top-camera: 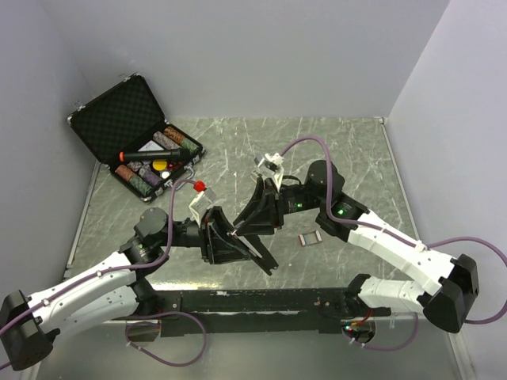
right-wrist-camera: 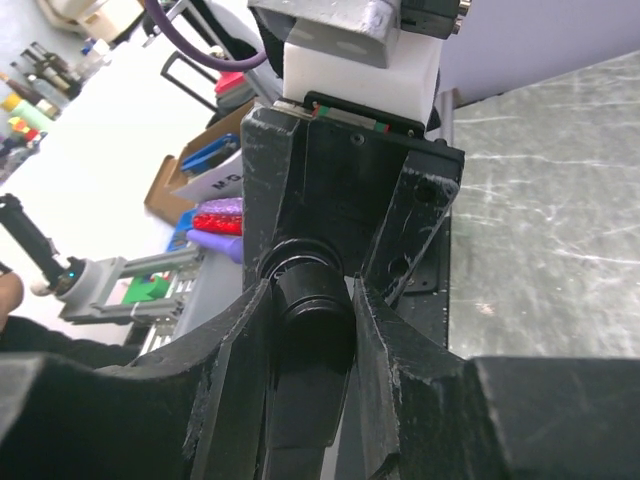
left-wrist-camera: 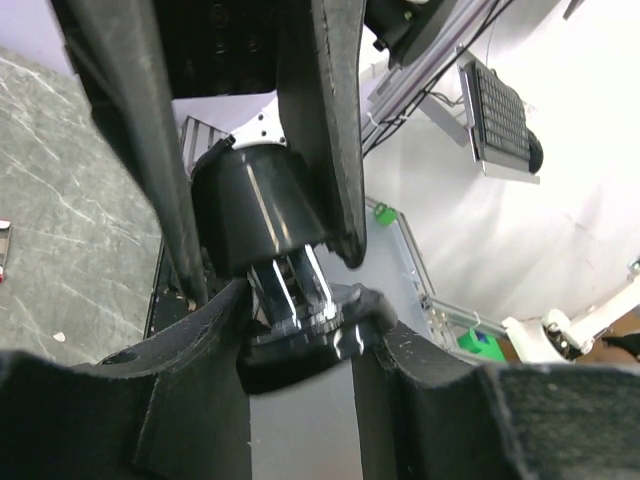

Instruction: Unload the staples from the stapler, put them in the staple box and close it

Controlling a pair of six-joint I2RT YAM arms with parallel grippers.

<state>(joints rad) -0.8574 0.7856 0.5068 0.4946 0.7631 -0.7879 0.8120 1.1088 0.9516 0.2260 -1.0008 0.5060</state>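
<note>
The grey marbled table (top-camera: 348, 158) is being spanned by both arms, which are reaching in from the near edge and meeting above its middle. The left arm (top-camera: 87, 285) is being angled in from the near left and the right arm (top-camera: 388, 241) from the near right.

An open black case (top-camera: 111, 119) is lying at the far left of the table, its lid propped back. Its tray is being taken up by rolls of small discs and a dark stick with a red end.

The black stapler (top-camera: 257, 255) is being held up off the table between the two grippers, near the middle. A bright metal rail is showing along it.

The left gripper (left-wrist-camera: 300, 350) is being kept narrow, its fingers clamped on a black and shiny part of the stapler.

The right gripper (right-wrist-camera: 312, 345) is being set narrowly on either side of the stapler's rounded black end. Whether it is pressing on that end or only flanking it cannot be told.

A small flat metallic strip (top-camera: 309, 237) is lying on the table just right of the grippers, apart from them.
</note>
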